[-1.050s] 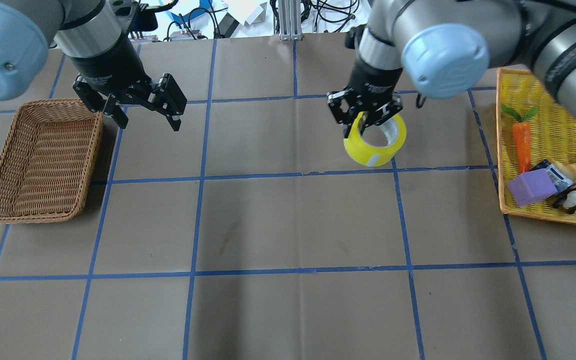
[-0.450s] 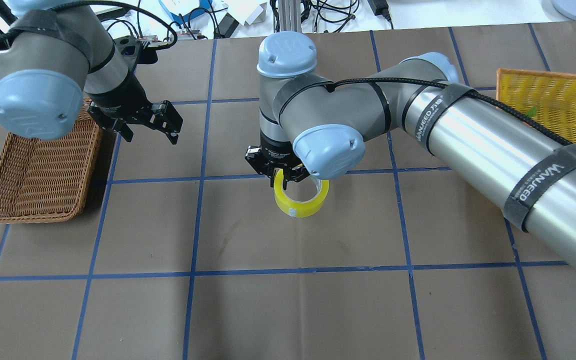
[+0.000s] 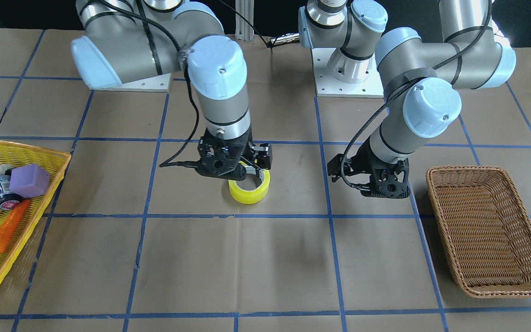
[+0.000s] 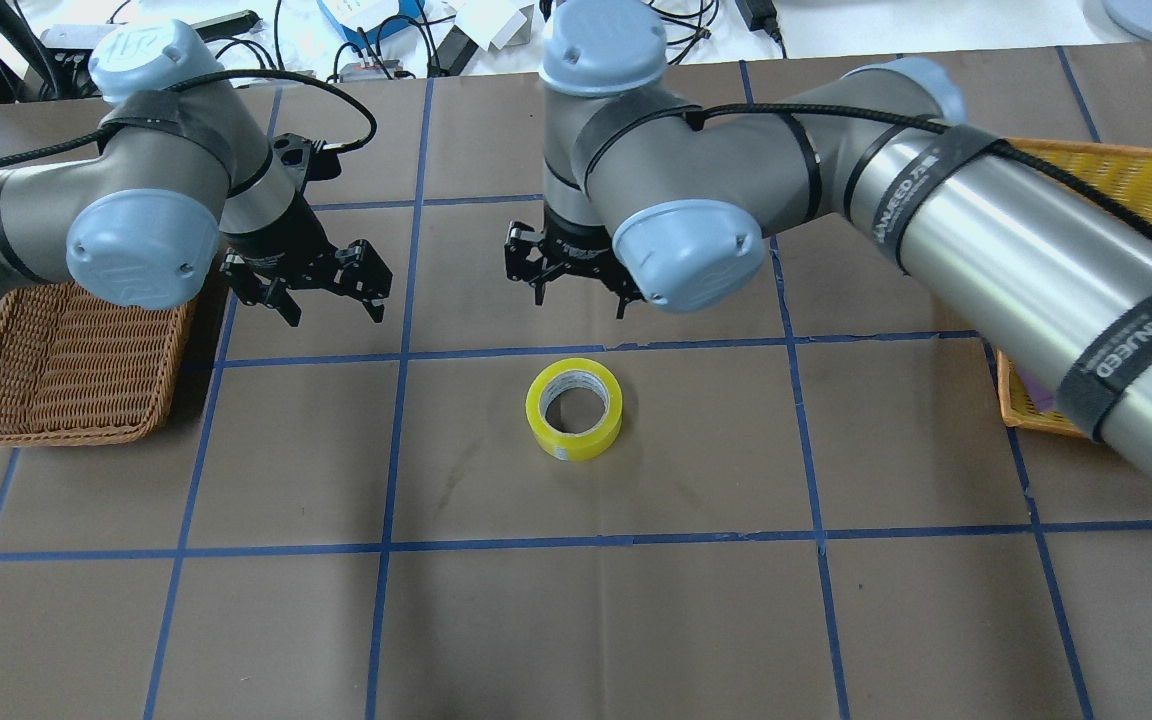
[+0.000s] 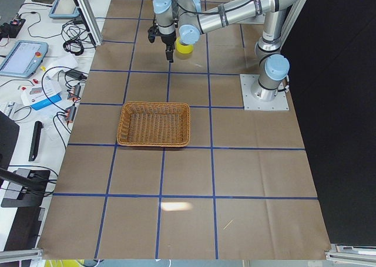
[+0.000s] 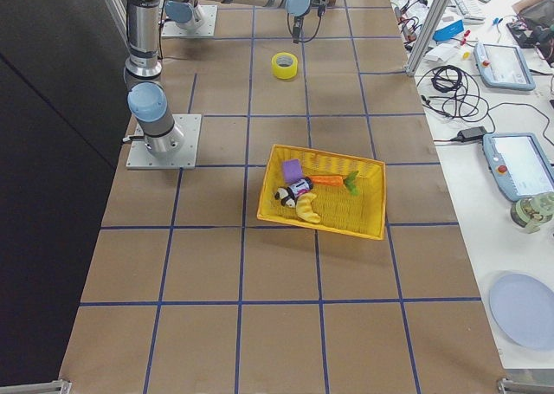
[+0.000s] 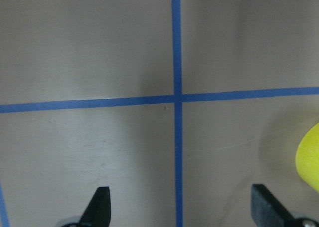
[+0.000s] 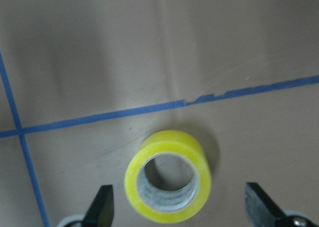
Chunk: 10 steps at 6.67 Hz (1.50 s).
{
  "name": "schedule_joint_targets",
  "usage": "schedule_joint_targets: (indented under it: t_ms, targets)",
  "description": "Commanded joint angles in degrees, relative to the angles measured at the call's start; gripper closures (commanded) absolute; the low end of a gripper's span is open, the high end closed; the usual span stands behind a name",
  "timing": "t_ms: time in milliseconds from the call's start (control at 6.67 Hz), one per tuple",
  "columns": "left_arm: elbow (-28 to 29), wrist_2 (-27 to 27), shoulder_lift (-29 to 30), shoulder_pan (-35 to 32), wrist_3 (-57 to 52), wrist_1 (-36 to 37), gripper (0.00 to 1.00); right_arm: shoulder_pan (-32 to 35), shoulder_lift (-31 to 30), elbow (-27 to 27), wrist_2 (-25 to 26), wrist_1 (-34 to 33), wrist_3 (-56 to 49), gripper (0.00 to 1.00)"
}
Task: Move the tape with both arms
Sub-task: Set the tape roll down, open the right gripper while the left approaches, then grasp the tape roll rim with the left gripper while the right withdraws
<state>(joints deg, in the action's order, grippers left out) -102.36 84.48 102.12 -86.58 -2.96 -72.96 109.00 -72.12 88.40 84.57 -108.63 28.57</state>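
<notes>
tape (image 4: 574, 409) flat on bench (image 4: 636, 620), held by neither; right tool (image 4: 581, 300) spread above it, left tool (image 4: 334, 315) spread off to its side, pickup pending.

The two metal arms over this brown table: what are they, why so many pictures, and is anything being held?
They are two robot arms, each ending in a black two-finger gripper. One picture looks from behind the robot, one faces it, two look from the ends of the table, and two come from wrist cameras. On it lies a yellow tape roll, flat, with the right gripper open above it. The left gripper, also open, hovers beside a wicker basket. A yellow basket holds a carrot, a purple block and more. Nothing is held.
</notes>
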Motion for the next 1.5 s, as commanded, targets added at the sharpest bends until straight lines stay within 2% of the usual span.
schedule_joint_targets:
  t_ms: [0, 300, 600, 750, 900, 1050, 1200, 1350]
  targets:
    - [-5.1, -5.6, 0.7, -4.4, 8.7, 5.9, 0.0, -12.3, -5.2, -1.3, 0.2, 5.5, -12.5, 0.0]
    - [-8.6, -5.6, 3.9, -12.0, 15.1, 15.5, 0.0, -14.4, -8.9, -0.2, 0.3, 8.1, -13.6, 0.0]
    - [-8.6, -5.4, 8.0, -18.0, 15.4, 18.0, 0.0, -15.8, -8.9, -0.6, 0.6, 8.2, -15.6, 0.0]
    - [-8.6, -5.0, 9.1, -19.1, 15.2, 17.9, 0.12, -16.0, -8.9, -0.4, 0.7, 8.2, -15.7, 0.0]
    - [-8.0, -4.9, 10.1, -19.1, 14.7, 18.1, 0.54, -15.4, -8.9, -0.4, 3.1, 8.1, -15.7, 0.0]
    - [-7.8, -4.7, 10.4, -19.1, 14.5, 18.3, 0.86, -15.8, -8.9, -0.5, 5.1, 8.1, -17.2, 0.0]
    - [-7.4, -4.4, 10.1, -18.8, 14.2, 18.4, 0.99, -15.8, -8.9, -0.5, 7.2, 8.0, -20.6, 0.0]
    - [-6.3, -2.4, 9.7, -16.7, 11.2, 20.3, 1.0, -15.7, -9.0, -0.8, 7.8, 8.0, -20.7, 0.0]
